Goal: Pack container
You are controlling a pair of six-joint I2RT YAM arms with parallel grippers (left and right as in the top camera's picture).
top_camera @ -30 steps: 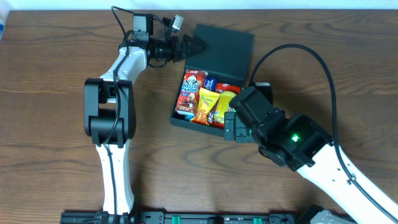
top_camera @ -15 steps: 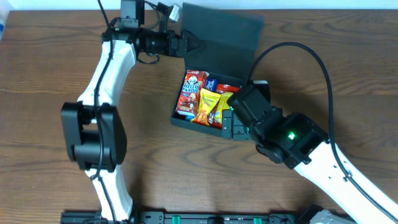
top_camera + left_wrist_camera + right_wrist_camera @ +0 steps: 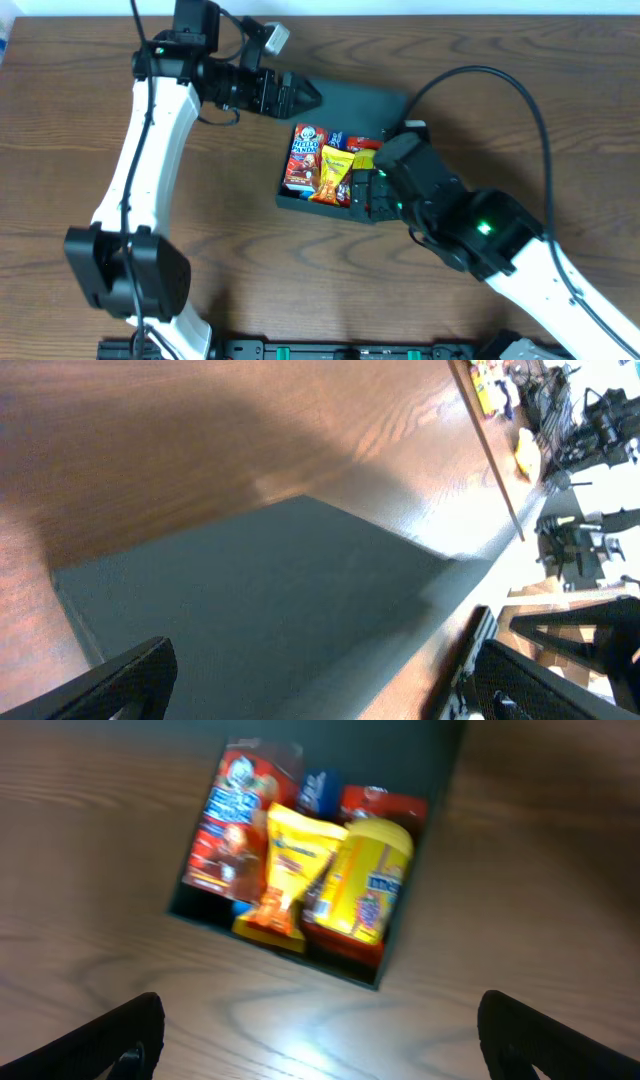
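Note:
The container [image 3: 300,200] is a dark square box in mid-table, holding a red Hello Panda packet [image 3: 303,155], a yellow packet [image 3: 330,170] and other snacks. Its flap lid [image 3: 360,105] leans forward over the back of the box. My left gripper [image 3: 305,95] is open, with its fingers at the lid's left edge. The lid's dark surface [image 3: 260,600] fills the left wrist view between the spread fingers [image 3: 320,670]. My right gripper [image 3: 365,195] is open and empty at the box's front right corner. The right wrist view shows the box [image 3: 350,972] and packets [image 3: 295,860] beyond the fingers [image 3: 320,1030].
The brown wooden table [image 3: 80,180] surrounds the box. The right arm's black cable [image 3: 500,85] arcs over the table's right side. The table's far edge and room clutter [image 3: 560,420] show in the left wrist view.
The left arm has swung up and left and brought the lid from lying flat behind the box to leaning over it. The right gripper has edged closer to the box's front corner.

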